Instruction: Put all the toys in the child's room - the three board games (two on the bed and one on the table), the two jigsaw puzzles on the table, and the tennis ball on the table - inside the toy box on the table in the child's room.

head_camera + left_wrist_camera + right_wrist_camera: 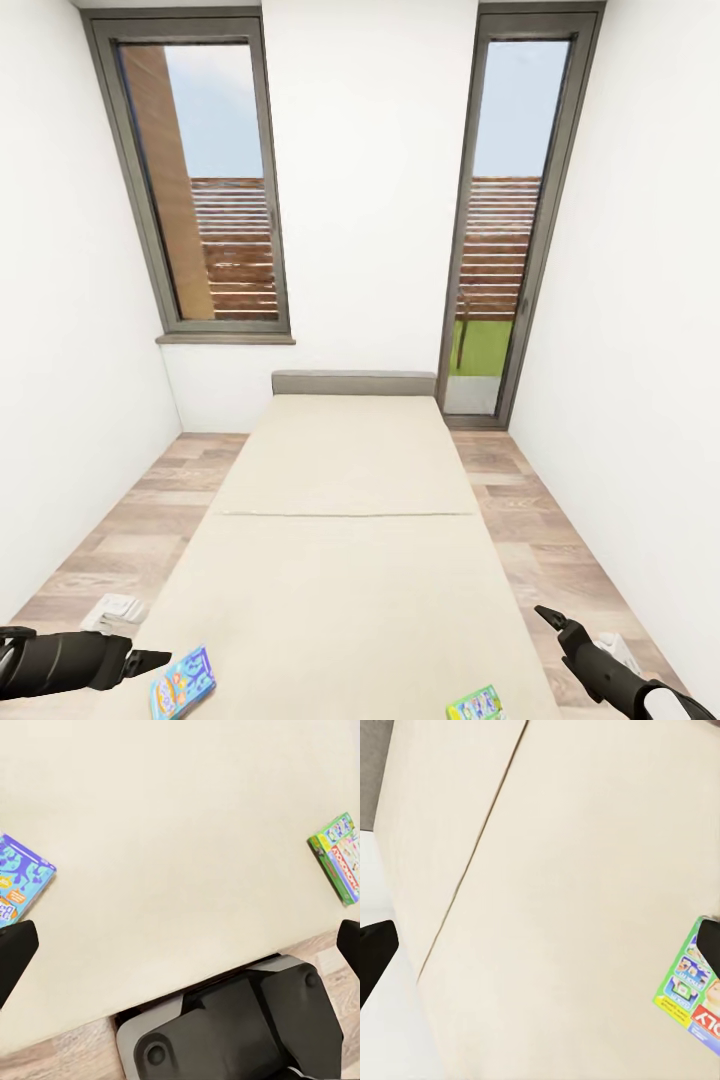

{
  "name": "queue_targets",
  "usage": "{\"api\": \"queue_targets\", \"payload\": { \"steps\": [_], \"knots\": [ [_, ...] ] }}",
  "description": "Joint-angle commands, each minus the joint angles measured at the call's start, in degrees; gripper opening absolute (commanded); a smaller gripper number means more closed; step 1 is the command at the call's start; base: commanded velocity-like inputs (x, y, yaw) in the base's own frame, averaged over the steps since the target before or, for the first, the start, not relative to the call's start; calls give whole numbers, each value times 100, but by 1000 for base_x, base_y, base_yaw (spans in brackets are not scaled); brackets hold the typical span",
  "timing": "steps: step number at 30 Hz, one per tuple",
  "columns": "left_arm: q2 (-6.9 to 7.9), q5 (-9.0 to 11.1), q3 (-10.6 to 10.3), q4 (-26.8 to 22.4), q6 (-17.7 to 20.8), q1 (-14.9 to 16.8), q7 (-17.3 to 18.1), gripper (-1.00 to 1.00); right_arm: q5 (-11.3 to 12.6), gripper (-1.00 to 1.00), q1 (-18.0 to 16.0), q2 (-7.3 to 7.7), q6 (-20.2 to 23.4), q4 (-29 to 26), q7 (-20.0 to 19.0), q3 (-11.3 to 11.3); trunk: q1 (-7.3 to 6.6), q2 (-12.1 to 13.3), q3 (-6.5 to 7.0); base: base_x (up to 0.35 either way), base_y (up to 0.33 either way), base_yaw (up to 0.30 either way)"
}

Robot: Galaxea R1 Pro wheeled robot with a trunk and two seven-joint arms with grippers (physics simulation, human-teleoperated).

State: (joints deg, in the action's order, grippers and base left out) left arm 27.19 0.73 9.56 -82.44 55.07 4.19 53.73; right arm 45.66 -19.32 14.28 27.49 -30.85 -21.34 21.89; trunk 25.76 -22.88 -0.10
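Two board games lie on the near end of the beige bed [345,520]. One is a blue and purple box [183,683] [19,881] just right of my left gripper [150,660] [180,949], which hovers open with nothing between its fingers. The other is a green-edged box [475,705] [339,857] [694,986] near the bed's right side. My right gripper [555,620] [540,945] is also open and empty, above and to the right of it. The table, toy box, jigsaw puzzles and tennis ball are out of view.
The bed runs away from me to a grey headboard [353,383] under two tall windows. Strips of wood floor run along both sides, with a white object [112,612] on the left strip. My base [240,1027] stands at the bed's foot.
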Motion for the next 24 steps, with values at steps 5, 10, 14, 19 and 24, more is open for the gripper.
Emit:
{"api": "queue_targets", "payload": {
  "steps": [5, 10, 14, 19, 24],
  "knots": [
    [-7, 6, 3, 0, 40, 3, 19, 100, 22, 100, -2, -4, 46, 0, -4, 26, 3, -4, -2, 33, 7, 0],
    [-10, 6, 2, 0, 39, 3, 19, 100, 22, 100, -2, -4, 46, 0, -4, 26, 3, -4, -2, 75, 4, 0],
    [-13, 6, 2, 0, 39, 3, 18, 100, 22, 100, -3, -4, 41, 0, -4, 26, 3, -4, -2, 110, 24, 0],
    [-19, 6, 2, 0, 39, 3, 16, 100, 18, 100, -3, -5, 38, 0, -5, 26, 3, -4, -2, 44, 12, 0],
    [-20, 6, 2, 0, 39, 3, 18, 100, 14, 100, -2, -10, 38, 0, -2, 26, 3, -4, -2, 11, 3, 0]
  ]
}}
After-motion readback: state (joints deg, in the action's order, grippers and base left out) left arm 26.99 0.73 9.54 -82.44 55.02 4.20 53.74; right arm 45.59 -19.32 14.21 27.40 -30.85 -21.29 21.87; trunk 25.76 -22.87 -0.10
